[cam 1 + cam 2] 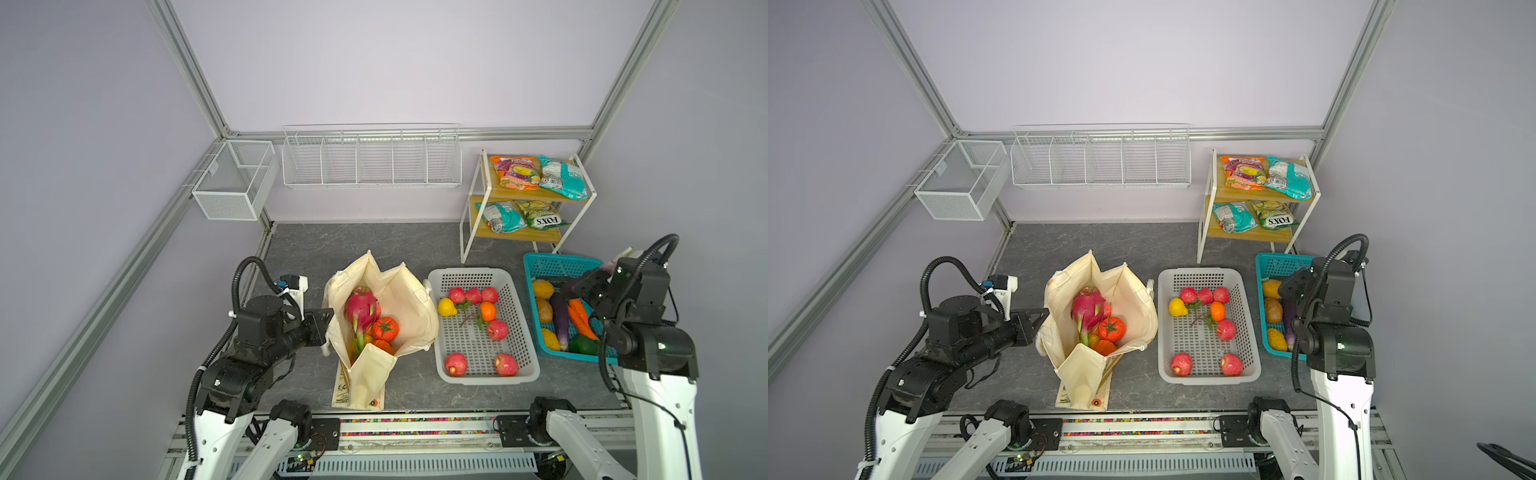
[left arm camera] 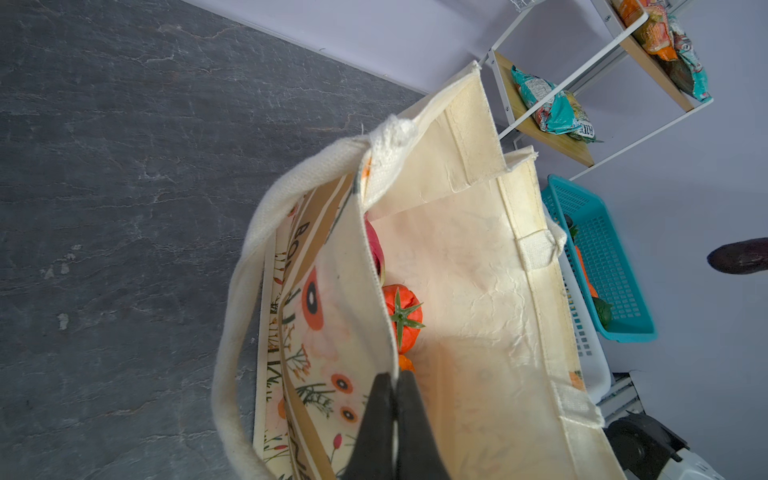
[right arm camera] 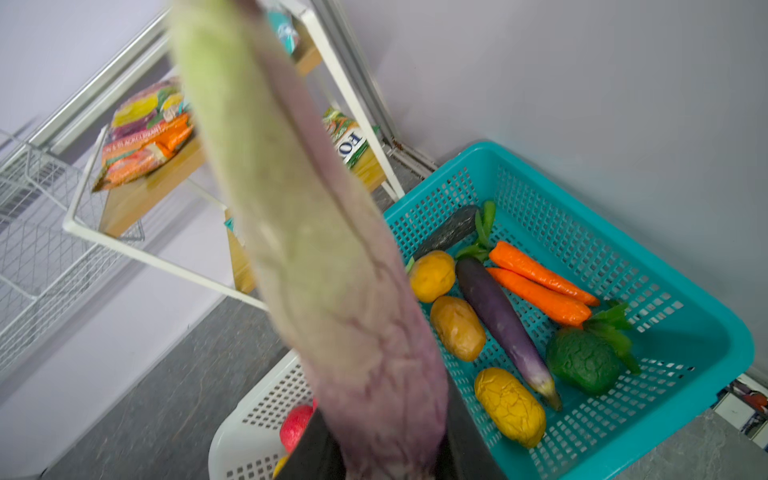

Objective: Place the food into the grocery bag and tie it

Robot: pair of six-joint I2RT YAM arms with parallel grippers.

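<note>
The cream floral grocery bag (image 1: 409, 299) stands open left of centre on the table. Inside lie a pink dragon fruit (image 1: 360, 306), a red-orange tomato-like fruit (image 1: 385, 328) and an orange piece below it. My left gripper (image 2: 395, 380) is shut on the bag's near rim (image 2: 374, 266), at the bag's left side in both top views (image 1: 327, 332). My right gripper (image 3: 388, 424) is raised over the teal basket (image 3: 623, 208), shut on a long purple and pale green vegetable (image 3: 311, 249). An eggplant (image 3: 498, 320), carrots (image 3: 540, 286) and yellow produce (image 3: 509, 407) lie in that basket.
A white perforated basket (image 1: 515, 328) with red apples, an orange and a yellow fruit sits between the bag and the teal basket (image 1: 557, 262). A two-tier shelf (image 1: 473, 216) at the back right holds snack packets (image 1: 519, 172). Wire bins hang on the back wall (image 1: 370, 158).
</note>
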